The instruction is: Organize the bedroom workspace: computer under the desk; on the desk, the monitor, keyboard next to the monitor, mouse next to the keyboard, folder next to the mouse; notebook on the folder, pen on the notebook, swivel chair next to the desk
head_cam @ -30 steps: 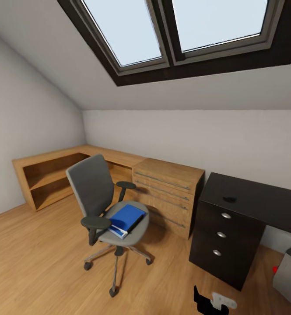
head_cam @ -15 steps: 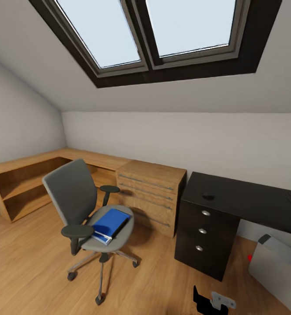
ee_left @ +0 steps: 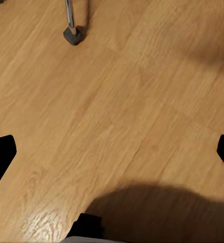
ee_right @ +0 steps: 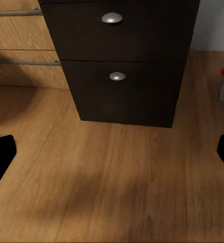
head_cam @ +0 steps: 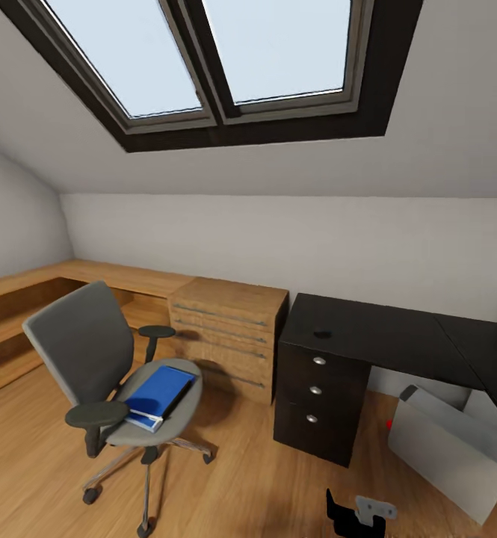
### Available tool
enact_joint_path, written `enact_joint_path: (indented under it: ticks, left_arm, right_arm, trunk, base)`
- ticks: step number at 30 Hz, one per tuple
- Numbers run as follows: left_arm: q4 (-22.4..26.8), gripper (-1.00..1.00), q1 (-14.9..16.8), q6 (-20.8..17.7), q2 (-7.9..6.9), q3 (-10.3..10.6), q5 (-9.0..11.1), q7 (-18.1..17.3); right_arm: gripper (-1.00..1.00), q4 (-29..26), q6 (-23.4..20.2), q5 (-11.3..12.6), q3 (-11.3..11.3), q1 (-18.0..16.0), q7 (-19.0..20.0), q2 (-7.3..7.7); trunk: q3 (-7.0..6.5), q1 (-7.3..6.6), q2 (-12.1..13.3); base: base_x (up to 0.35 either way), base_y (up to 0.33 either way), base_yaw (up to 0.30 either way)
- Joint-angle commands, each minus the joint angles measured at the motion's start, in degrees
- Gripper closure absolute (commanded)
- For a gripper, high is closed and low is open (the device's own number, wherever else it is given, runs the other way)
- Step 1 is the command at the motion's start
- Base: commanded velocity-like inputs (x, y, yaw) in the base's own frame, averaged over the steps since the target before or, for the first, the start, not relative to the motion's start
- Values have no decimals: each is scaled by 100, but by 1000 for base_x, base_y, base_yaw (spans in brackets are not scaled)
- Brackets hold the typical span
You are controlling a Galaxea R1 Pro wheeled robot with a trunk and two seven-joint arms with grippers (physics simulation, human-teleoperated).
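Leftward drift of the whole scene was seen between the earlier head views and this one, so the camera had turned right; more of the black table [head_cam: 383, 336] and a grey computer case [head_cam: 450, 448] on the floor beside it were brought into sight. The swivel chair [head_cam: 91, 359] was found well apart from the table, with the blue folder [head_cam: 158, 390] lying on its seat. A small dark mouse [head_cam: 322, 333] was seen on the tabletop. The left pincer [ee_left: 112, 152] was spread open above bare floor, and the right pincer [ee_right: 112, 152] was likewise open, facing the table's drawers [ee_right: 117, 61].
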State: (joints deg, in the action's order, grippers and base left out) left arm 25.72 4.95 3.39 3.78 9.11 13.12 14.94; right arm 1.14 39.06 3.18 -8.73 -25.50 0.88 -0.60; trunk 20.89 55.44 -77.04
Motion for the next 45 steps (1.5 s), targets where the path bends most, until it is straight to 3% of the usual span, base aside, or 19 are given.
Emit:
enact_joint_path:
  ticks: [1, 10, 12, 15, 17, 19, 20, 23, 25, 26, 27, 28, 32, 35, 40, 45]
  left_arm:
    - [-19, -100, 17, 27, -23, 46, 60, 13]
    - [-48, -100, 48, 25, -206, 39, 63, -41]
    - [-34, -100, 55, 23, -363, 34, 76, -43]
    - [-25, -100, 58, 39, -453, 30, 220, -49]
    - [-24, -100, 59, 64, -430, 32, 241, -46]
    - [-20, -100, 59, 472, -317, 40, 250, -35]
    - [824, -100, 59, 615, -86, 47, 234, 9]
    - [1672, -100, 59, 129, -28, 56, 224, 104]
    - [2678, -100, 59, -897, 37, 59, 223, 343]
    - [4130, -100, 59, -2200, 137, 52, 240, 763]
    - [4401, -100, 59, -2389, 161, 53, 245, 834]
    - [4891, -100, 59, -2687, 221, 54, 251, 944]
    - [5778, -100, 59, -3099, 444, 55, 246, 1097]
    - [5922, -100, 59, -3178, 503, 39, 245, 1139]
    - [5382, -100, 59, -3122, 502, 52, 231, 1135]
    - [5325, -100, 59, -3051, 494, 48, 222, 1127]
  right_arm:
    - [-100, 11, 23, 12, 1, -7, 6, 29]
    - [-100, 9, 28, -10, -2, -7, -9, 100]
    - [-100, 9, 18, -10, -5, -7, -15, 103]
    - [-100, 9, 14, -11, 0, -7, -29, 97]
    - [-100, 9, 14, -11, 0, -7, -29, 94]
    - [-100, 9, 39, -8, -5, -7, -28, 102]
    - [-100, -218, 52, -29, 16, -12, -35, 77]
    - [-100, -756, -121, -27, 12, -18, -65, 65]
    - [-100, -1628, -693, -21, 6, -22, -246, 33]
    - [-100, -3168, -2097, -6, 11, -24, -711, -65]
    - [-100, -3492, -2424, -4, 14, -24, -797, -89]
    - [-100, -4121, -3083, 0, 21, -26, -943, -140]
    - [-100, -5511, -4820, 6, 63, -81, -1150, -329]
    - [-100, -5899, -5787, 29, 77, -208, -1193, -405]
    - [-100, -5822, -6189, 19, 130, -275, -1205, -459]
    - [-100, -5850, -6248, 45, 207, -281, -1198, -563]
  trunk:
    - [-12, -23, 38]
    - [-173, -220, 398]
    - [-209, -264, 479]
    - [-263, -330, 599]
    - [-299, -374, 679]
    - [-335, -418, 759]
    - [-353, -440, 800]
    - [-407, -506, 920]
    - [-443, -550, 1000]
    - [-461, -572, 1040]
    - [-479, -594, 1080]
    - [-496, -616, 1120]
    - [-568, -704, 1281]
    - [-568, -704, 1281]
    - [-568, -704, 1281]
    - [-568, -704, 1281]
  base:
    - [0, 0, -268]
    - [0, 0, -77]
    - [0, 0, -6]
    - [0, 0, -1]
    - [0, 0, 0]
    - [0, 0, 0]
    - [0, 0, 0]
    - [0, 0, 0]
    - [0, 0, 0]
    - [0, 0, 0]
    - [0, 0, 0]
    - [0, 0, 0]
    - [0, 0, 0]
    - [0, 0, 0]
    - [0, 0, 0]
    - [90, 0, 0]
